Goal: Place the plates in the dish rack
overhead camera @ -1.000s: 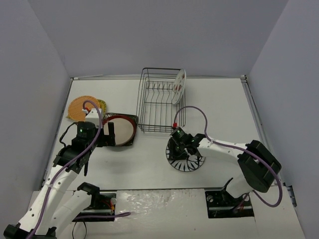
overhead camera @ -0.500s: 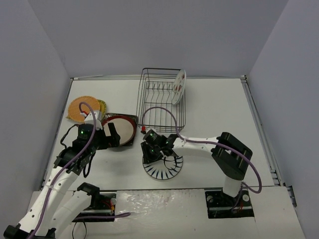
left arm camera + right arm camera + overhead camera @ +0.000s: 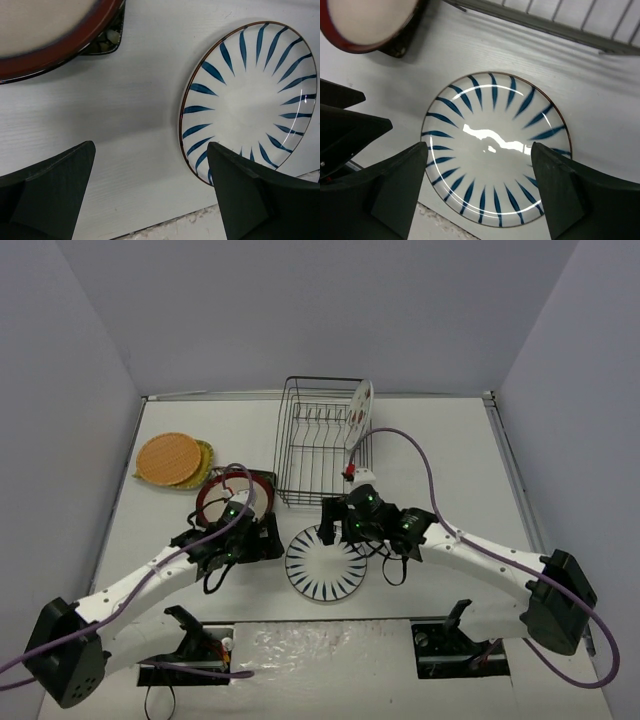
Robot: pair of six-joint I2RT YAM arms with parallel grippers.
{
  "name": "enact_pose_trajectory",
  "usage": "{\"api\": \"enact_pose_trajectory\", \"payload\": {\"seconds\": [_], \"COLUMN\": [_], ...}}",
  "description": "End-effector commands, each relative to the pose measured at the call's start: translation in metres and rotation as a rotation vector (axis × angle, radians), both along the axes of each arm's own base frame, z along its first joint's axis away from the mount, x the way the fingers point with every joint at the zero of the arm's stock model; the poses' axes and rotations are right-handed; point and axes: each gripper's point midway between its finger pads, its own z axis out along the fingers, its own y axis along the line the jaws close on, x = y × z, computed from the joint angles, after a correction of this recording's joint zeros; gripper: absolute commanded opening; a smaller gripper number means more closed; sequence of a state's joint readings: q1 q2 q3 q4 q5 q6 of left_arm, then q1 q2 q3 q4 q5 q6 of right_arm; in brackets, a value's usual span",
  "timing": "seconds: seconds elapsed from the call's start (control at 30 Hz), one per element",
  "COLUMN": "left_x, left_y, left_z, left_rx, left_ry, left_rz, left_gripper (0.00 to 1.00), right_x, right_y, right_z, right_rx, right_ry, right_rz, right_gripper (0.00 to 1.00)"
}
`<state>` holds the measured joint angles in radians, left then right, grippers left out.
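The white plate with dark radial stripes lies flat near the table's front edge. My right gripper hovers open over it, and the plate fills the gap between the fingers. My left gripper is open just left of that plate, mostly over bare table, with its right finger over the plate's left rim. The black wire dish rack stands behind, with the fruit-marked plate upright in it. A red-rimmed cream plate rests on a dark square plate.
An orange plate lies on a yellow-green one at the back left. The rack's front wire edge runs just beyond the striped plate. The table's front lip is close under the left gripper.
The right gripper carried the striped plate leftward, opened and let it go; it now lies flat. The left arm swung right, from the red-rimmed plate toward the striped one.
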<state>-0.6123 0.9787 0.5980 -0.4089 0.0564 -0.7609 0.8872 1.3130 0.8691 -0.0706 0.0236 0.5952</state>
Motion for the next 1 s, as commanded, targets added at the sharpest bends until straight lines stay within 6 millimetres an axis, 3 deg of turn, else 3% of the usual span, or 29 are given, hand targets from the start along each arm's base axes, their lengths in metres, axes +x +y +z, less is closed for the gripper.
{"api": "enact_pose_trajectory", "payload": {"seconds": [0.0,0.13,0.37,0.77,0.8,0.9,0.97], "left_x": [0.025,0.019,0.009,-0.002,-0.006,-0.009,-0.008], "left_y": [-0.036,-0.055,-0.078,-0.064,-0.062,-0.058,-0.056], "left_z": [0.014,-0.006,-0.028,-0.056,-0.056,-0.052,-0.045], "left_rx": [-0.088,-0.093,-0.057,-0.029,-0.026,-0.019,-0.022], "left_ry": [-0.057,-0.023,0.032,0.087,0.098,0.102,0.094], "left_rz": [0.025,0.000,-0.046,0.100,0.111,0.136,0.155], "left_gripper": [0.91,0.82,0.66,0.25,0.16,0.02,0.00], "right_x": [0.000,-0.007,-0.020,-0.030,-0.033,-0.035,-0.043], "right_y": [-0.035,-0.061,-0.079,-0.089,-0.089,-0.092,-0.092], "right_z": [0.003,0.000,0.000,-0.015,-0.018,-0.024,-0.030], "right_rx": [0.005,0.033,0.097,0.099,0.112,0.125,0.145], "right_ry": [-0.049,-0.051,-0.047,-0.005,0.017,0.048,0.089], "right_rz": [-0.132,-0.181,-0.215,-0.210,-0.209,-0.225,-0.208], "right_gripper": [0.88,0.93,0.96,1.00,1.00,1.00,1.00]}}
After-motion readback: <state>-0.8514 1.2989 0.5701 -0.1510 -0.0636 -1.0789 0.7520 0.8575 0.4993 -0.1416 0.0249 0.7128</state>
